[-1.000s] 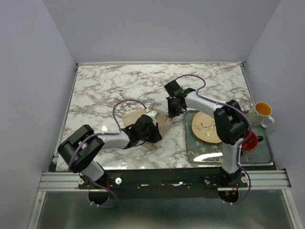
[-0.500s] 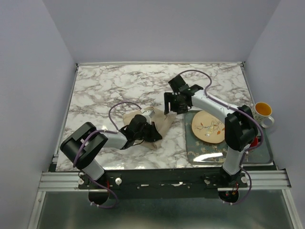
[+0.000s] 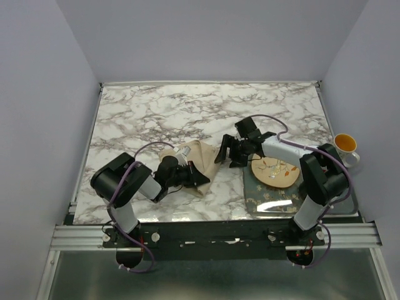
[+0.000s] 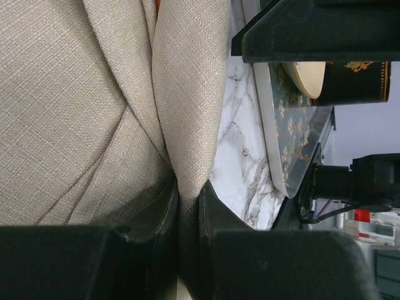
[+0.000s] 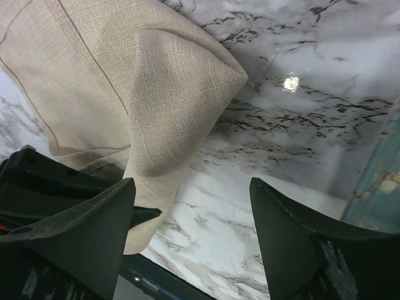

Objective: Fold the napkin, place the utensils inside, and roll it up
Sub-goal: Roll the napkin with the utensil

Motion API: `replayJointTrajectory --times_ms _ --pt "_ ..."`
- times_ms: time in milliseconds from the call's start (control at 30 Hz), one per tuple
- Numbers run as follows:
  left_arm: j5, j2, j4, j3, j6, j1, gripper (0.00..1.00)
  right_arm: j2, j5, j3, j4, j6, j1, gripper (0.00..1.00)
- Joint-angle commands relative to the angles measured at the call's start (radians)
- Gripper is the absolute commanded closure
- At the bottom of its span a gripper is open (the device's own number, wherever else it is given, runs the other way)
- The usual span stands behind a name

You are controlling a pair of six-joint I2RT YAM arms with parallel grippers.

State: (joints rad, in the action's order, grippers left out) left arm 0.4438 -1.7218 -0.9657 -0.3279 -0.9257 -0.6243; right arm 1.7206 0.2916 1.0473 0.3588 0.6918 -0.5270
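Your left gripper [image 3: 194, 176] is low over the near middle of the marble table [image 3: 144, 119]. It is clamped on the napkin [image 3: 199, 153]. The left wrist view shows its two dark fingers [image 4: 156, 212] nearly together, with a raised fold of tan cloth pinched between them.

The napkin lies bunched and partly folded on the table, just left of the tray [image 3: 250, 200] and not touching it. One fold stands up as a blunt peak pointing right, toward the tray.

Your right gripper [image 3: 225, 156] is at the napkin's right edge, between cloth and tray. Its jaws stand wide apart with nothing between them. In the right wrist view the fingers [image 5: 81, 237] frame the peaked fold and bare marble. The left one overlaps the cloth's near edge, but you cannot tell whether it touches.

A round tan plate [image 3: 275, 172] sits on the tray. A white mug [image 3: 345, 147] stands at the tray's far right corner.
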Motion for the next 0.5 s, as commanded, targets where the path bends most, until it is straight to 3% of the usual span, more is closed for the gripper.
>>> replayJointTrajectory --times_ms 0,200,467 --pt "0.05 -0.091 -0.091 0.055 -0.061 0.032 1.0 0.03 0.116 -0.065 -0.216 0.09 0.001 0.18" --pt "0.064 -0.116 -0.126 0.053 -0.076 0.041 1.0 0.059 0.129 -0.115 -0.309 0.178 0.004 0.32" --pt "0.101 -0.171 -0.254 0.059 -0.168 0.052 1.0 0.04 0.123 -0.237 -0.468 0.281 0.004 0.39"
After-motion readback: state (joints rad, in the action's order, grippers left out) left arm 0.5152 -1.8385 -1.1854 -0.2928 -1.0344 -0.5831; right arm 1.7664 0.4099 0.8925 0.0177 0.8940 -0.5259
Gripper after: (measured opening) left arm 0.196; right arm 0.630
